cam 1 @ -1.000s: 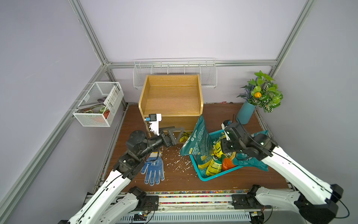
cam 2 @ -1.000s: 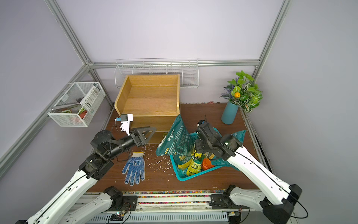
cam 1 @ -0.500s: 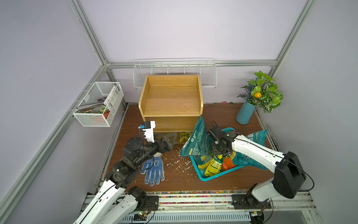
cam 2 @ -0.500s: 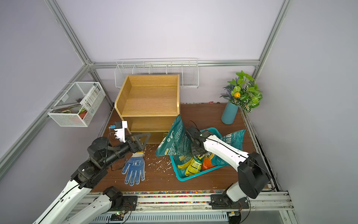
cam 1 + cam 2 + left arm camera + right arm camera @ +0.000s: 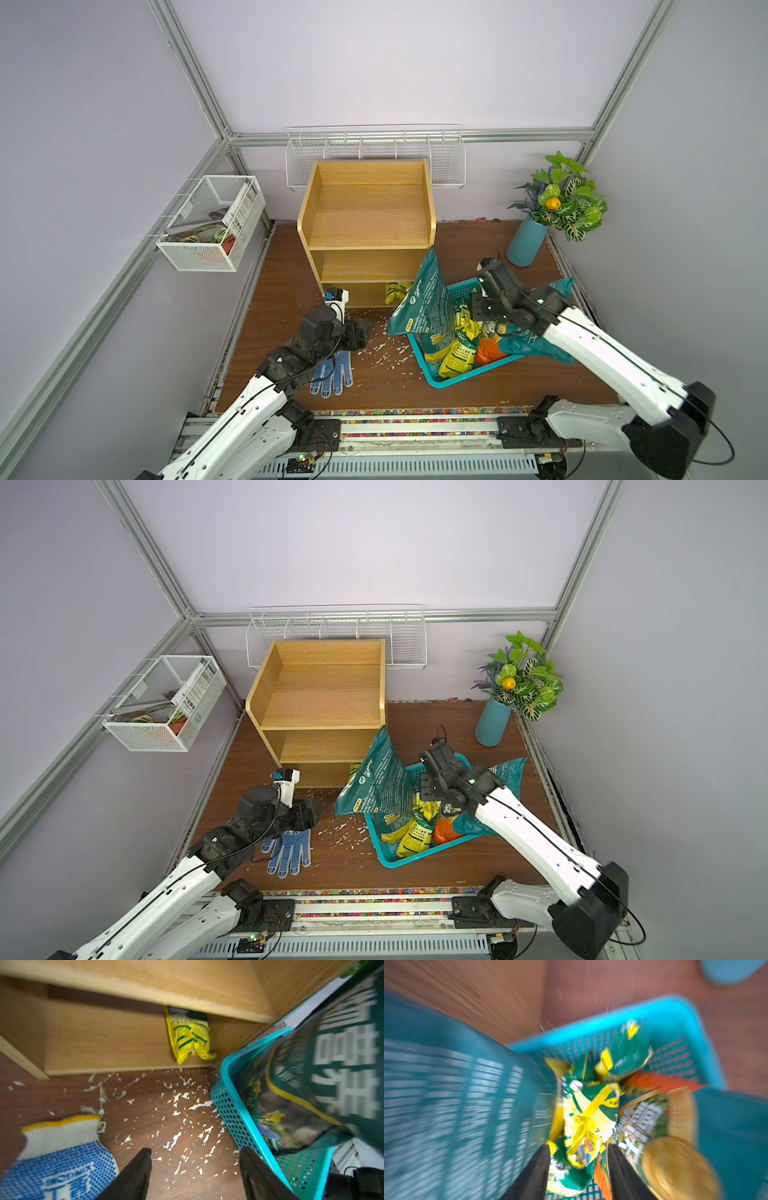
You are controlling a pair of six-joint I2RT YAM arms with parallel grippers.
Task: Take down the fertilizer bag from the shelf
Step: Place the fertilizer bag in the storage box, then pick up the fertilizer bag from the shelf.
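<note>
Yellow fertilizer bag (image 5: pixel 397 291) in shelf (image 5: pixel 368 216) bottom tier, half-screened by tall teal bag (image 5: pixel 428 299) in basket (image 5: pixel 234 1115), left hand (image 5: pixel 193 1153) spread by glove (image 5: pixel 332 374), right hand (image 5: pixel 578 1148) spread above basket.

We're looking into a robot lab cell: an aluminium frame (image 5: pixel 528 135), white arms (image 5: pixel 602 351) on a front rail (image 5: pixel 415 428). It's dressed as a garden corner, with wooden shelf (image 5: pixel 368 208), wire racks (image 5: pixel 374 145), potted plant (image 5: pixel 561 203).

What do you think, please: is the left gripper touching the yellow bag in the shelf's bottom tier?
Apart. The left wrist view shows littered floor between the left gripper and the yellow bag.
</note>
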